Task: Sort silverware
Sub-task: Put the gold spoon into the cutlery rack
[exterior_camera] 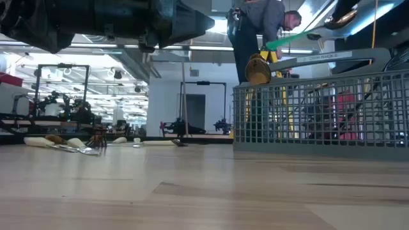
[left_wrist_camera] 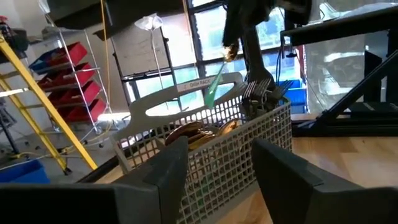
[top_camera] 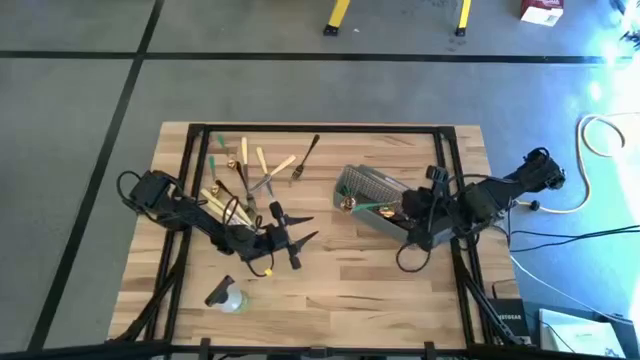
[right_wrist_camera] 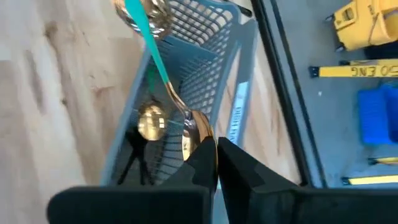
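Right gripper (right_wrist_camera: pixel 216 163) sits over the grey mesh basket (top_camera: pixel 372 190) on the table's right half, fingers clenched on a green-handled gold utensil (right_wrist_camera: pixel 163 68); the utensil sticks out ahead of the fingertips, slanted above the basket's open top, green handle (top_camera: pixel 368 208) slim, with a shiny gold rounded end at the fingers. More gold pieces (right_wrist_camera: pixel 151 121) lie inside the basket. Left gripper (top_camera: pixel 295 240) hovers mid-table, jaws released, holding nothing, pointed toward the basket. Loose silverware (top_camera: pixel 252 172), tan, black and two green pieces, is scattered on the wood table (top_camera: pixel 330 290) behind the left arm. Clear bottle (top_camera: pixel 226 296) lies near the front edge.
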Controlling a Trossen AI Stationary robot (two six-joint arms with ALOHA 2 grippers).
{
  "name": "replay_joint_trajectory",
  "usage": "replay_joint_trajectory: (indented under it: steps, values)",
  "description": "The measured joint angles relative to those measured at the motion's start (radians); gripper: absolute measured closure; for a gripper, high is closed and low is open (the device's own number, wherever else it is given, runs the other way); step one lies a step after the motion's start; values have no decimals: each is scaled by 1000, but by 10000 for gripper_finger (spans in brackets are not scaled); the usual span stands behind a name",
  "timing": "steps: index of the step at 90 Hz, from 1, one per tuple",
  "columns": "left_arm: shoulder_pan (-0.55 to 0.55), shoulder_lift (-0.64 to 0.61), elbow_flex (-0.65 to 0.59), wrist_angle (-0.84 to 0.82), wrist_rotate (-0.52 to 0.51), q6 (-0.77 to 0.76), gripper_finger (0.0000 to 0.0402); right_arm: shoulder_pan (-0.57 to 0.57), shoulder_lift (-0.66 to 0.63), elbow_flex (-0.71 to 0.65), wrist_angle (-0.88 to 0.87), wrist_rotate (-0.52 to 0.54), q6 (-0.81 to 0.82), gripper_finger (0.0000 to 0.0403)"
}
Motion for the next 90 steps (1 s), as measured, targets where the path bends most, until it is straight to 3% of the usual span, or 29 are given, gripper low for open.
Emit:
replay_joint_trajectory:
  steps: [15,40,52,90]
  values:
    - [-14,0,0,0,7,2,237,-57,0,0,0,44,-185,403]
    - [-25,0,0,0,10,11,237,-74,0,0,0,225,-578,403]
    - [-25,0,0,0,10,12,237,-74,0,0,0,231,-805,403]
    - [-25,1,0,-2,10,16,237,-59,102,-1,94,290,-1219,403]
